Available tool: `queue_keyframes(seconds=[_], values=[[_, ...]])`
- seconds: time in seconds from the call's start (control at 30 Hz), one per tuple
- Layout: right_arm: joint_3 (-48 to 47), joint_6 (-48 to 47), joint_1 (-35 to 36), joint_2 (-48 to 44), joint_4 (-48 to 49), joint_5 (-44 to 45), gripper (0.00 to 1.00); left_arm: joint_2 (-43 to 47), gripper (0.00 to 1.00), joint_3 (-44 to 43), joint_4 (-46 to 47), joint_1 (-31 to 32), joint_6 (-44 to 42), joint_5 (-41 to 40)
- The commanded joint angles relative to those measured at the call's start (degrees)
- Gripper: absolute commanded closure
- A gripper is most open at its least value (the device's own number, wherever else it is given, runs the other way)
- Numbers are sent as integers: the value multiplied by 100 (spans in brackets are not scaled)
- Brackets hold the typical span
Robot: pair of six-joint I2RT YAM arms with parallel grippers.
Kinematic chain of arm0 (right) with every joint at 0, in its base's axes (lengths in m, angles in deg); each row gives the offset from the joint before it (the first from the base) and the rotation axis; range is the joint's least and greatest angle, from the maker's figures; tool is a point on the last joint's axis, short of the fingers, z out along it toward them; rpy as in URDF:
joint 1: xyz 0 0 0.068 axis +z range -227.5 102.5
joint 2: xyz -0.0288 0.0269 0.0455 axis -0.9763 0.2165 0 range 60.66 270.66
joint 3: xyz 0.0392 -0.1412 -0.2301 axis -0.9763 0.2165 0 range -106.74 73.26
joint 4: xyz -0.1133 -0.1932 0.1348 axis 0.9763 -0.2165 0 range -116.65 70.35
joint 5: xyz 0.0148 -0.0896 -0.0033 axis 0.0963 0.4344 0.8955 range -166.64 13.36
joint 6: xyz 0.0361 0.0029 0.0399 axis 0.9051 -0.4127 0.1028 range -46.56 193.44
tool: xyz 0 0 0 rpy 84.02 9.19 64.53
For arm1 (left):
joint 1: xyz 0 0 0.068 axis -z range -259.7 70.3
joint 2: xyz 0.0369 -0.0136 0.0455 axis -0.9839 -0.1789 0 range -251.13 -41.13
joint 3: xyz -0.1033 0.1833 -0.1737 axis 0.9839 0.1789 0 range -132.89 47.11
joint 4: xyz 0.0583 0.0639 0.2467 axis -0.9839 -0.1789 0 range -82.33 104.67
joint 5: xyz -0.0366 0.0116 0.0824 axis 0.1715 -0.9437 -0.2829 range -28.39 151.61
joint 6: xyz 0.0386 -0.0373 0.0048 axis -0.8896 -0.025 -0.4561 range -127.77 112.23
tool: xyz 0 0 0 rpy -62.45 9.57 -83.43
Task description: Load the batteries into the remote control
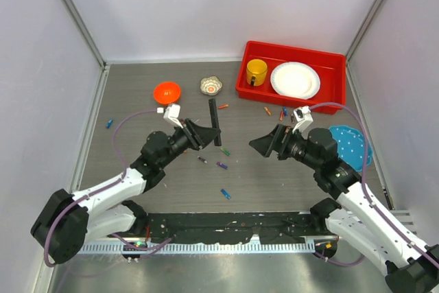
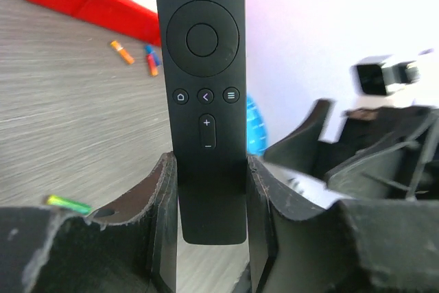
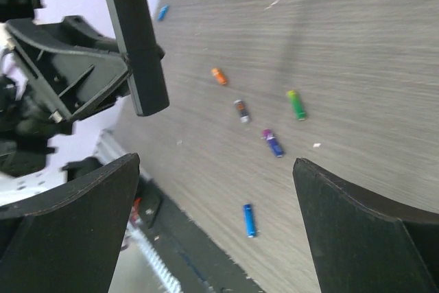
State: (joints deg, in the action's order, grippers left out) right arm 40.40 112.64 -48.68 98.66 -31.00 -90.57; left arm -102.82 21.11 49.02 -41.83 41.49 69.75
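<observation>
Now held: remote control (image 2: 206, 101) in left gripper (image 2: 212, 190)

Item: black remote control, button face toward the left wrist camera, lifted off the table (image 1: 151, 169). Its lower end is clamped between the left gripper's narrowly set fingers.
Right gripper (image 3: 216, 166): jaws spread wide, empty, facing the remote from across the table.
Batteries: loose on the grey table. A green battery (image 3: 296, 104), a dark battery (image 3: 219, 76), a purple battery (image 3: 273, 143) and a blue battery (image 3: 248, 220) lie between the arms. A few more (image 1: 282, 113) lie near the red tray (image 1: 295, 47), which holds a yellow mug (image 1: 256, 71) and a white plate (image 1: 295, 79).
</observation>
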Motion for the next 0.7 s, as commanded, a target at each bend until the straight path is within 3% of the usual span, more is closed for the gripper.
queue_keyframes(seconds=[0.0,0.1,0.37,0.67], values=[[403,693,10,76,1740,-1444,0,351,100,480,2547,-86,1278,48],[658,983,10,278,2382,-1717,0,176,100,903,3559,-157,1752,82],[720,1529,45,971,3780,-2104,0,-1071,100,939,5370,-157,2430,601],[307,888,405,1499,3429,-1867,5,-1328,100,675,5425,-157,2554,925]])
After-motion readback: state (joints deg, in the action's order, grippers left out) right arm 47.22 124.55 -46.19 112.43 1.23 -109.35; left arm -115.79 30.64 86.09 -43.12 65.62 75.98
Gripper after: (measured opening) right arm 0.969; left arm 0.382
